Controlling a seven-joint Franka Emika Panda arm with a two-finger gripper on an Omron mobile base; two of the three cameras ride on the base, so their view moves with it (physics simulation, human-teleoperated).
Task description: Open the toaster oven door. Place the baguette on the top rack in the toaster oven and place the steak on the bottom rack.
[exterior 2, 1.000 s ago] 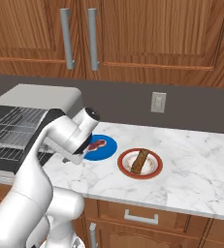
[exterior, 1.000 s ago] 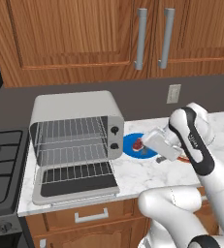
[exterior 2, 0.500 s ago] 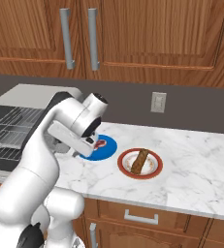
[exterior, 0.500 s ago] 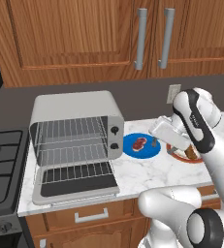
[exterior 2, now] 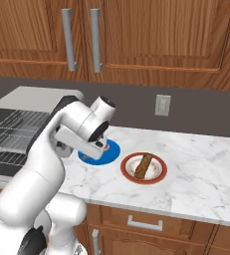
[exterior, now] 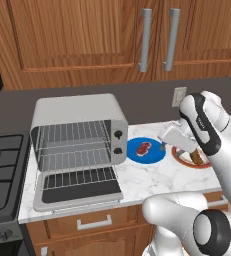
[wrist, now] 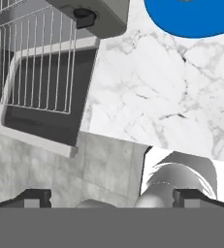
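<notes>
Since the toaster oven door (exterior: pixel 79 192) already hangs down flat over the counter's front edge, step one looks done from where I sit. Baguette (exterior 2: pixel 144 165) lies on its red-rimmed plate (exterior 2: pixel 158 175) mid-counter; steak (exterior: pixel 144 147) sits on the blue plate (exterior: pixel 154 156) just beside the toaster oven (exterior: pixel 77 127), so both placements are left. Top rack (exterior: pixel 71 135) and bottom rack (exterior: pixel 79 177) are both bare, bottom one pulled out over the door. My gripper (wrist: pixel 111 196) is spread wide, holding nothing, hovering high near the counter's front edge.

Room: plenty of bare marble toward the right end. Tight spots are the oven's knob side next to the blue plate, and the door sticking out past the front edge. I'd approach the racks from the front.
</notes>
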